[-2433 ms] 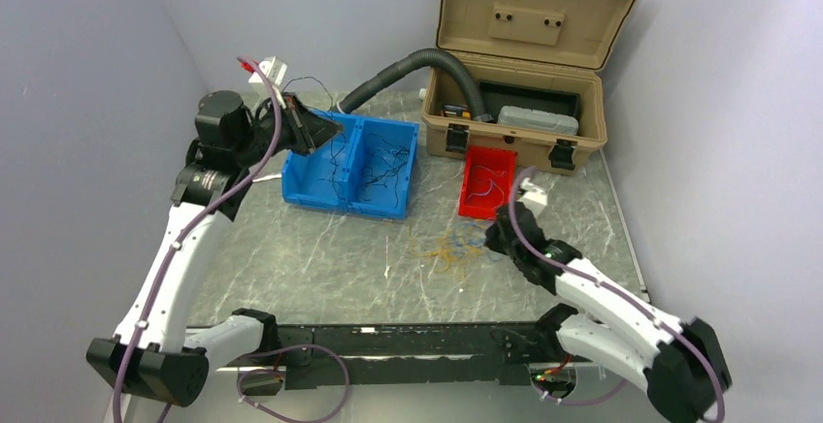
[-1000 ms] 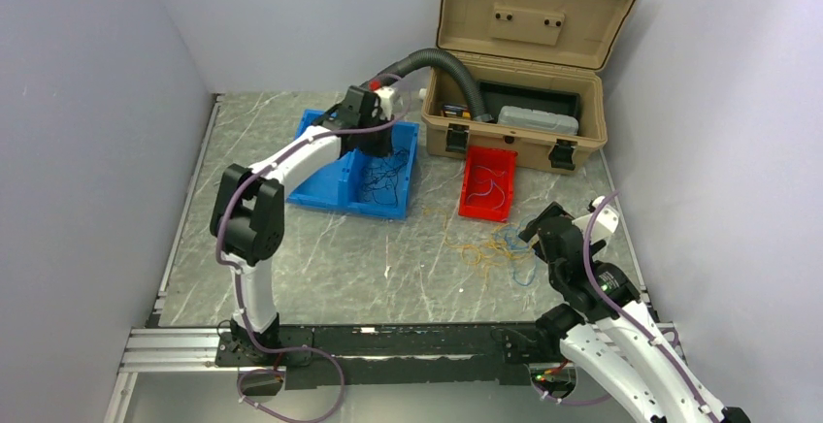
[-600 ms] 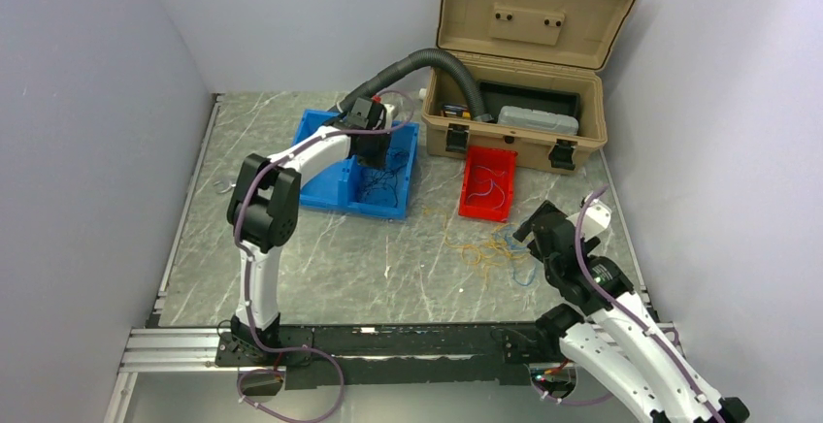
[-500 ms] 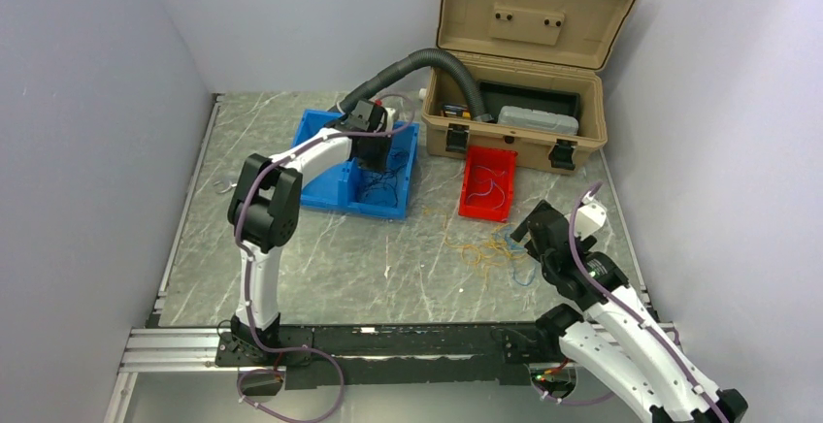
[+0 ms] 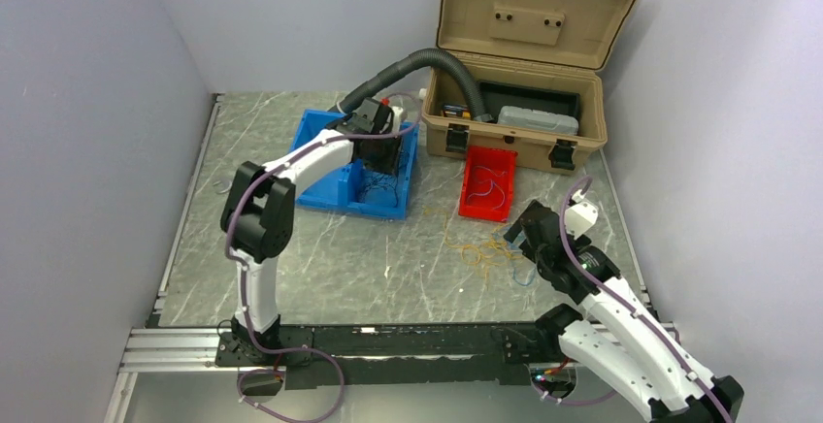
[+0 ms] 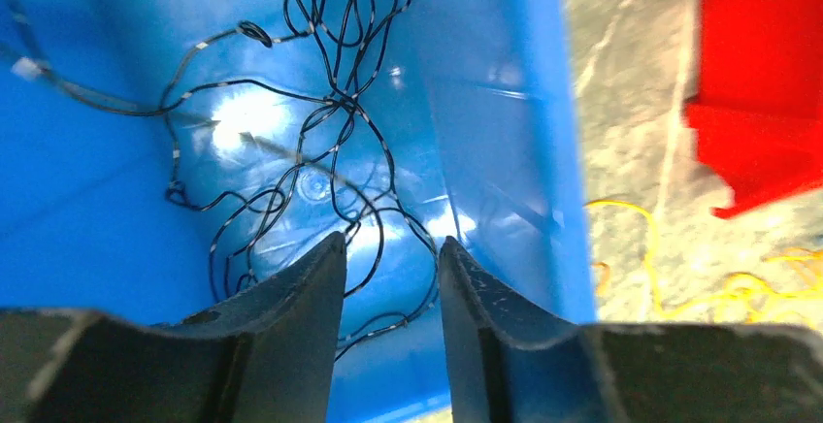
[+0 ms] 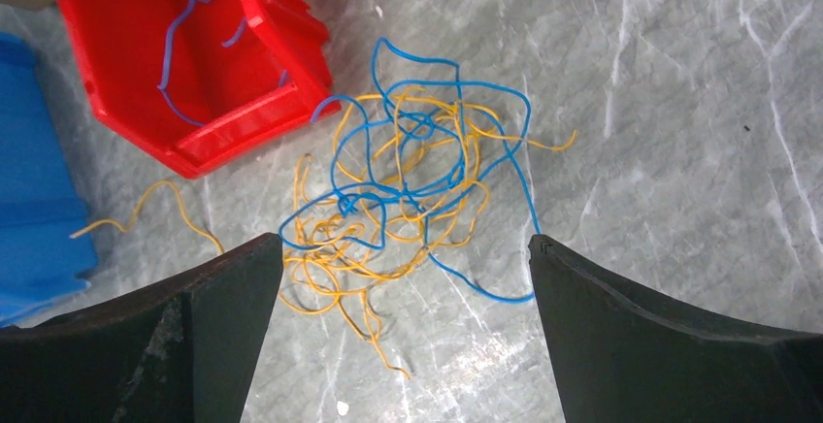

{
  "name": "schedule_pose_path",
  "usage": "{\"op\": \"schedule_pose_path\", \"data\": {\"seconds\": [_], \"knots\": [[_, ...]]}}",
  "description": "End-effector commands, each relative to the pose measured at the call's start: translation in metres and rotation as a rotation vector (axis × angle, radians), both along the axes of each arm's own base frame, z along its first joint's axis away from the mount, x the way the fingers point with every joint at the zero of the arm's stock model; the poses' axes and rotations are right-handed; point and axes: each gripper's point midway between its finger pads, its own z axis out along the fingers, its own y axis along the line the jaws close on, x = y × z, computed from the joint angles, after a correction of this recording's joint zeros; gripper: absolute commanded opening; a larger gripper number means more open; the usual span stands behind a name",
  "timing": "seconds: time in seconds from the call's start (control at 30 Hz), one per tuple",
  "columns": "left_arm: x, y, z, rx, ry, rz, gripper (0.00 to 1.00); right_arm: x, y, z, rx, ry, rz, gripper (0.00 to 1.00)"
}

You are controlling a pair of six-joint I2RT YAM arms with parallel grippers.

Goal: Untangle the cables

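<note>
Surface: grey marbled table (image 5: pixel 320 248), boxed in by plain pale walls on the left, back and right. An aluminium rail (image 5: pixel 175 345) runs along the near edge and carries both arm bases.

Count:
- 2 arms.
- 2 bins: 1 blue bin (image 5: pixel 325 190) with two compartments and 1 red bin (image 5: pixel 485 185). The red one sits just in front of the case.
- 1 tan hard case (image 5: pixel 529 64) at the back right with its lid up. A grey box and a black tray sit inside.
- 1 grey corrugated hose (image 5: pixel 403 66) arcing from the case towards the blue bin.

Cables, 3 groups:
- black cables (image 6: pixel 320 122) lie loose and overlapping on the floor of the blue bin's right-hand compartment.
- blue/yellow-orange tangle (image 7: pixel 408 190) is on the bare table, just off the red bin's near corner. I can't count the strands.
- blue cables (image 7: pixel 184 35) lie in the red bin, at least two of them.
- Also 1 stray yellow-orange strand (image 7: pixel 155 205) on the table, between the tangle and the blue bin.

left gripper (image 6: pixel 390 248): down inside the blue bin's right compartment, over the black cables. The jaws are parted by a narrow gap with nothing pinched. Black wire shows on the bin floor through the gap.

right gripper (image 7: pixel 406 244): jaws spread wide, directly above the tangle, holding nothing.
</note>
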Motion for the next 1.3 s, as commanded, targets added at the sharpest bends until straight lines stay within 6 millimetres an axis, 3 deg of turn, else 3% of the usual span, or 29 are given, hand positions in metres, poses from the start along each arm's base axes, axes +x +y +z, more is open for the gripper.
{"op": "schedule_pose_path", "data": {"seconds": [0.0,0.23,0.47,0.67,0.77,0.83,0.87,0.97,1.17,1.2,1.27], "knots": [[-0.006,-0.008,0.081,-0.104,-0.133,-0.011,0.47,0.002,0.01,-0.015,0.028,0.05,0.011,1.0],[-0.036,0.001,0.12,-0.172,-0.191,-0.016,0.63,0.005,0.017,-0.039,0.03,0.125,0.032,0.99],[-0.057,0.01,0.127,-0.184,-0.234,-0.011,0.71,0.016,0.028,-0.057,0.047,0.159,0.078,0.82],[-0.064,0.019,0.135,-0.174,-0.249,-0.004,0.72,0.022,0.044,-0.068,0.073,0.19,0.142,0.58],[-0.076,0.021,0.146,-0.198,-0.276,-0.015,0.72,0.024,0.052,-0.071,0.081,0.197,0.188,0.32],[-0.087,0.019,0.149,-0.212,-0.288,-0.036,0.72,0.023,0.057,-0.071,0.082,0.216,0.218,0.06],[-0.094,0.018,0.149,-0.222,-0.294,-0.049,0.71,0.023,0.063,-0.068,0.09,0.214,0.241,0.0],[-0.117,0.008,0.147,-0.281,-0.306,-0.104,0.71,0.017,0.093,-0.058,0.137,0.198,0.343,0.0],[-0.164,-0.017,0.136,-0.427,-0.324,-0.249,0.72,-0.011,0.19,-0.007,0.321,0.105,0.671,0.0],[-0.168,-0.02,0.137,-0.444,-0.335,-0.263,0.72,-0.013,0.198,0.002,0.333,0.095,0.698,0.01],[-0.173,-0.023,0.133,-0.457,-0.328,-0.281,0.72,-0.012,0.201,0.02,0.327,0.071,0.714,0.12]]}}
